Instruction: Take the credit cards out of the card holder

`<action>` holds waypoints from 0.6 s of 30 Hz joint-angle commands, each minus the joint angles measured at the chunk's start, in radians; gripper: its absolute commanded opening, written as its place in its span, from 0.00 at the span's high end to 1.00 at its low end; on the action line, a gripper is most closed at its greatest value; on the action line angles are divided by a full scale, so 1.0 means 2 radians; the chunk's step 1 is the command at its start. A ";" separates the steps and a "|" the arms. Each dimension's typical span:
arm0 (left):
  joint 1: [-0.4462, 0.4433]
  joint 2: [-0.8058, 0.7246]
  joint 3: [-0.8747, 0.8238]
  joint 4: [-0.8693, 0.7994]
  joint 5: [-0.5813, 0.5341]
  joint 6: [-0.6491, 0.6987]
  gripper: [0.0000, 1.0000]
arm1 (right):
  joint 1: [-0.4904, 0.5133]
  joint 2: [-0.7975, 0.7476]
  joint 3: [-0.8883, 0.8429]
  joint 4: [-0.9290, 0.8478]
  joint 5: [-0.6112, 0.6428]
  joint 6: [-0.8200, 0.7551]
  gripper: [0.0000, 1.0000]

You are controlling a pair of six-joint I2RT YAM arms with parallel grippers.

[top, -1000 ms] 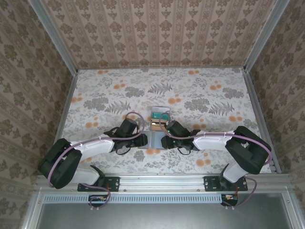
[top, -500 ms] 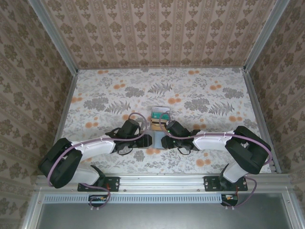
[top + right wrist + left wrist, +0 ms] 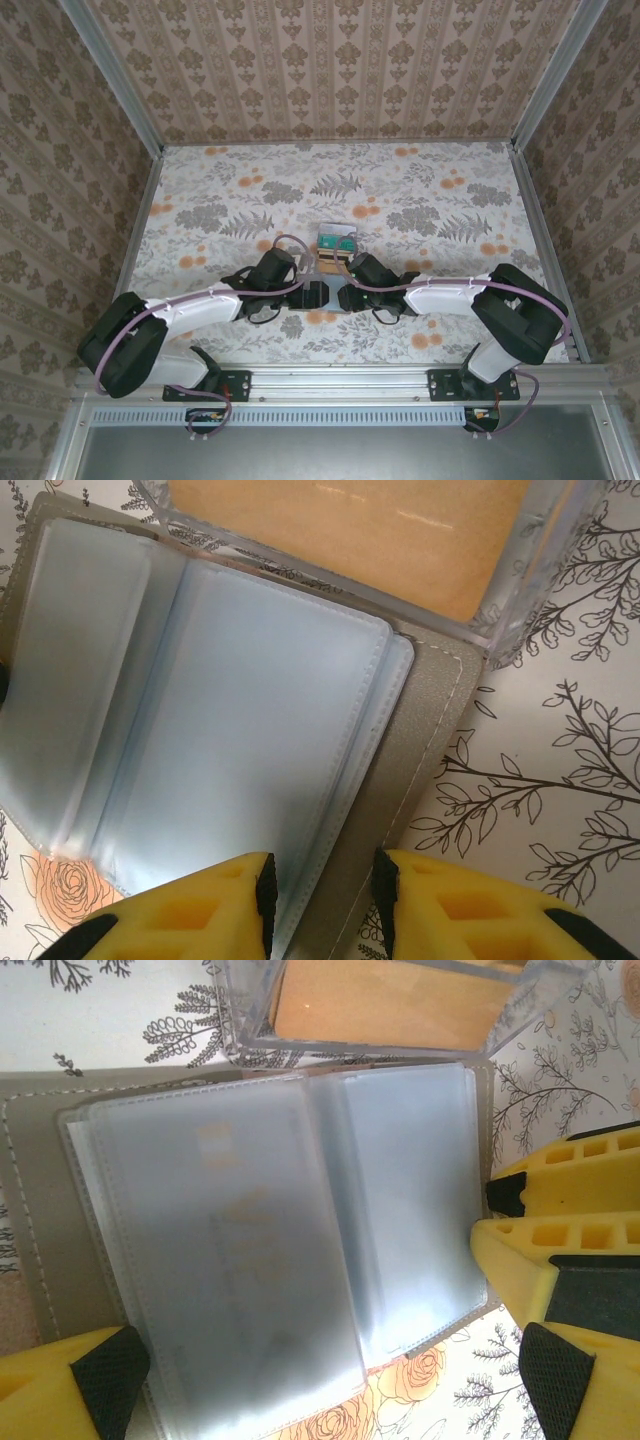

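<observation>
The card holder (image 3: 325, 294) lies open and flat between my two grippers, taupe cover down and clear pockets up. In the left wrist view a pale credit card (image 3: 235, 1230) with faint gold marks shows through the left pocket of the holder (image 3: 400, 1190). My left gripper (image 3: 330, 1380) is open wide, one finger off each side of the pockets. My right gripper (image 3: 320, 900) is part open, and between its pads lies the right rim of the holder (image 3: 420, 720). Just behind, a clear box (image 3: 337, 247) holds a teal card (image 3: 338, 241) and a gold-tan card (image 3: 329, 263).
The clear box (image 3: 390, 1020) touches the holder's far edge and stands close to both grippers' fingers. The flowered tabletop (image 3: 440, 200) stretches behind and to both sides, with patterned walls around it.
My left gripper has opened wide and shifted a little right and forward over the holder. The right arm has stayed where it was.
</observation>
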 commanded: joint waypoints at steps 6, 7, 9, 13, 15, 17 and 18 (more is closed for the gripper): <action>-0.016 -0.013 0.029 -0.037 -0.018 0.020 0.00 | 0.006 0.018 -0.006 -0.001 -0.001 0.006 0.64; -0.017 -0.011 0.030 -0.037 -0.017 0.021 0.00 | 0.005 0.018 -0.005 -0.002 -0.001 0.006 0.64; -0.017 -0.004 0.031 -0.034 -0.013 0.022 0.00 | 0.005 0.019 -0.005 -0.002 -0.001 0.006 0.64; -0.018 0.008 0.031 -0.021 -0.004 0.018 0.00 | 0.006 0.018 -0.005 -0.003 -0.001 0.006 0.64; -0.020 0.011 0.032 -0.017 0.000 0.018 0.01 | 0.006 0.018 -0.006 -0.004 0.000 0.005 0.64; -0.021 0.012 0.034 -0.015 0.002 0.019 0.01 | 0.006 0.019 -0.006 -0.004 0.000 0.005 0.64; -0.022 0.011 0.035 -0.015 0.001 0.019 0.01 | 0.006 0.019 -0.006 -0.004 0.001 0.006 0.64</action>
